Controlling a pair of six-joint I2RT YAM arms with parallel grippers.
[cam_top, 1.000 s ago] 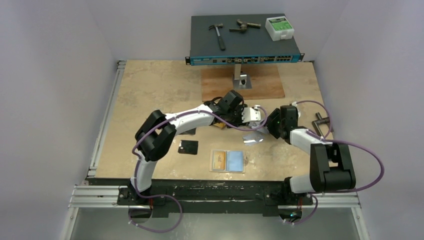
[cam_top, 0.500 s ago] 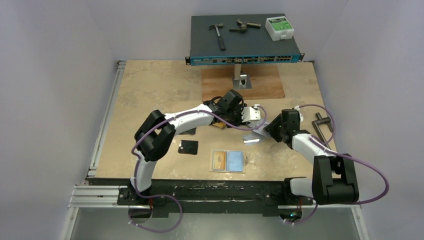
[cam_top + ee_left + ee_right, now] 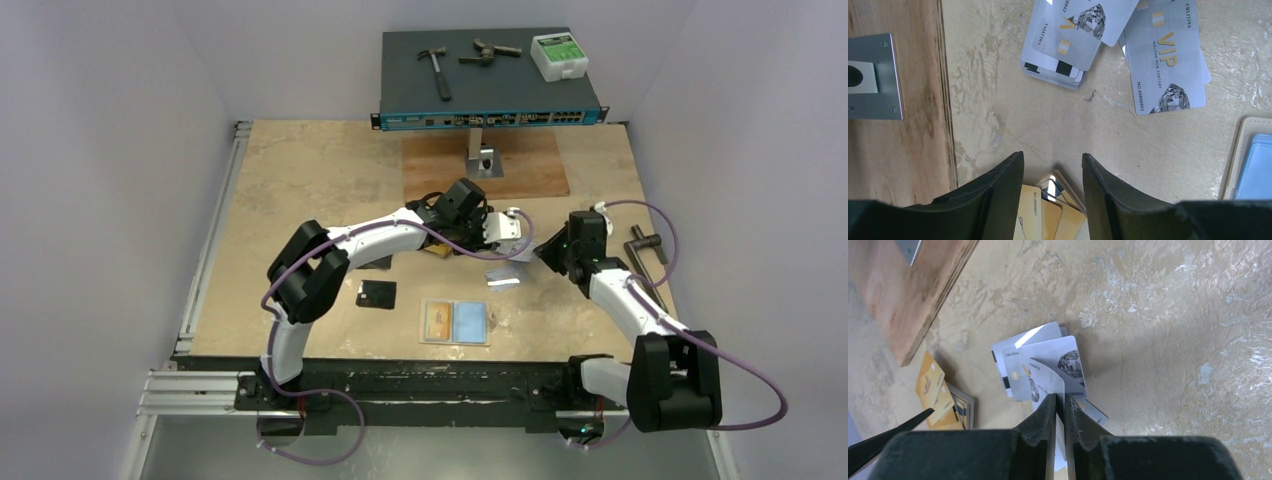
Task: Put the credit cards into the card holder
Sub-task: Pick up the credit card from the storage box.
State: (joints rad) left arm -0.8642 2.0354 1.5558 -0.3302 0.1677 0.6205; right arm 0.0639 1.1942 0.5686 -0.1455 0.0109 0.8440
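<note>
Over tabletop (image 3: 1173, 340), right tool (image 3: 1060, 405) pinches silver card (image 3: 1050, 377) standing on edge.

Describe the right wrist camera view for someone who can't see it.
The right end effector pinches one silver card at a fanned pile of silver cards on a mottled beige table. Gold cards lie at left, a wooden board upper left.

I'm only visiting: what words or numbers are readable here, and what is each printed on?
"VIP", "MALSON NEW CENTURY", "CHLITINA", "NO.8888803": fully visible silver card.
"CHLITINA": partly cropped silver card; its number is cut off.
"NO.8888817": gold card.
Network switch labels and white box print: too small to read.
</note>
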